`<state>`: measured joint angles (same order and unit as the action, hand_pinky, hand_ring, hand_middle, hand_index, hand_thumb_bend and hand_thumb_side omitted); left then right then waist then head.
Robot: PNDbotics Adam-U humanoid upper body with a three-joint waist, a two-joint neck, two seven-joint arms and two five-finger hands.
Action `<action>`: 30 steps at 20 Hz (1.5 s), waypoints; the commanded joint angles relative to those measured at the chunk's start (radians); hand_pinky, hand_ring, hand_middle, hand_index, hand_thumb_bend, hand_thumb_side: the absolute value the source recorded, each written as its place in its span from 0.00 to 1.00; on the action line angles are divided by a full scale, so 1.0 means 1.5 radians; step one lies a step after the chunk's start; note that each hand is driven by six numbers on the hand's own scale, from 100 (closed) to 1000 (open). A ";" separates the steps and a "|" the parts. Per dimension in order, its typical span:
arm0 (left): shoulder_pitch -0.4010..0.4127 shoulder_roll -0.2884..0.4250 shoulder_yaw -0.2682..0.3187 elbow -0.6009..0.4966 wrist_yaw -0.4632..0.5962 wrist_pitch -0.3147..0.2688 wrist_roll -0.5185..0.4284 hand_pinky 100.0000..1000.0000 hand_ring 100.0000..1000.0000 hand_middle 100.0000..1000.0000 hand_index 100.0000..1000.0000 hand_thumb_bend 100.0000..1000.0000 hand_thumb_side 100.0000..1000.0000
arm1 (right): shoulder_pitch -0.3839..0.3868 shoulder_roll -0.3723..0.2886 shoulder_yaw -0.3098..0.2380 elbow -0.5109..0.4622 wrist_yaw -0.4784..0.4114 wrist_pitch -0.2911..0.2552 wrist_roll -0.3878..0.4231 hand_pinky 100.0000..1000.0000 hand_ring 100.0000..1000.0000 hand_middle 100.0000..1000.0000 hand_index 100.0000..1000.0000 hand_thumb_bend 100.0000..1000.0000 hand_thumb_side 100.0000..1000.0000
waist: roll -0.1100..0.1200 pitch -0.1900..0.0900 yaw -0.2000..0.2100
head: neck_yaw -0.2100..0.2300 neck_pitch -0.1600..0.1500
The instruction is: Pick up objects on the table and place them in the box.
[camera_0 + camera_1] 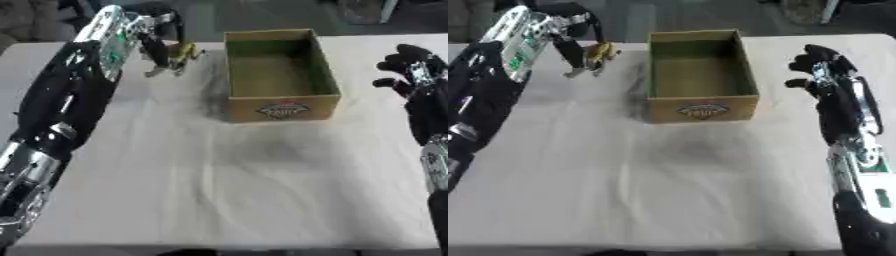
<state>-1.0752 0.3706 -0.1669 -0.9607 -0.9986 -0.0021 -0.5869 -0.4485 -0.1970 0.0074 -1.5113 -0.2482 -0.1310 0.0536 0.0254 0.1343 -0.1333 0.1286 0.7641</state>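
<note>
An open cardboard box point(282, 108) with a logo on its front wall stands at the table's far middle; its inside shows nothing. Left of it, near the far edge, my left hand point(157, 31) reaches down with its fingers curled around a small yellowish object point(183, 52), which is held well above the cloth; its shape is unclear. My right hand point(820, 67) hovers to the right of the box, fingers relaxed and spread, holding nothing.
A white cloth covers the table point(227, 185), with a wide bare stretch in front of the box. My left arm point(61, 105) lies across the table's left side. The table's far edge runs just behind the box.
</note>
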 commanded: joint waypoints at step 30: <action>-0.034 -0.122 -0.008 0.009 -0.109 0.012 0.197 0.00 0.00 0.00 0.10 0.18 0.00 | -0.042 0.008 0.022 -0.009 -0.001 0.002 0.026 0.53 0.69 0.59 0.73 0.00 0.46 | 0.019 0.035 -0.103 | 0.046 -0.013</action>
<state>-1.1068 0.1837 -0.1952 -0.9441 -1.1495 0.0065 -0.3288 -0.4932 -0.1791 0.0388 -1.5111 -0.2481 -0.1257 0.0896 0.0595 0.2044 -0.2892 0.1932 0.7568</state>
